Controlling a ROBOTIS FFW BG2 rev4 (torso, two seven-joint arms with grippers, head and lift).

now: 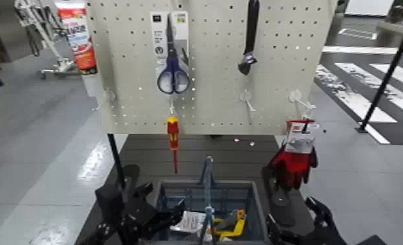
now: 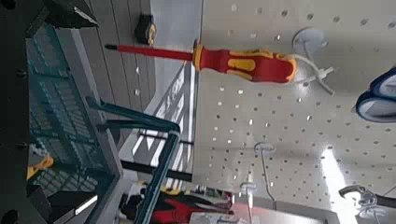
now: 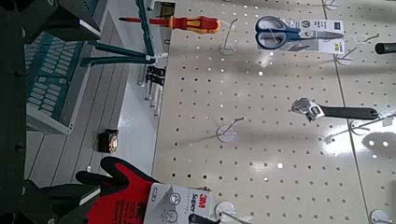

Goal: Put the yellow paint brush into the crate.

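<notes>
The yellow paint brush (image 1: 229, 223) lies inside the grey-blue crate (image 1: 259, 202), to the right of its upright middle handle (image 1: 208, 179). Its yellow tip also shows in the left wrist view (image 2: 37, 166). My left gripper (image 1: 157, 207) is low at the crate's left side, open and empty. My right gripper (image 1: 295, 221) is low at the crate's right side, open and empty. The crate also shows in the left wrist view (image 2: 65, 103) and the right wrist view (image 3: 56, 75).
A white packet (image 1: 190, 221) lies in the crate's left half. Behind the crate stands a pegboard (image 1: 210, 98) with a red-and-yellow screwdriver (image 1: 173, 133), blue scissors (image 1: 173, 75), a wrench (image 1: 250, 39) and red gloves (image 1: 295, 159).
</notes>
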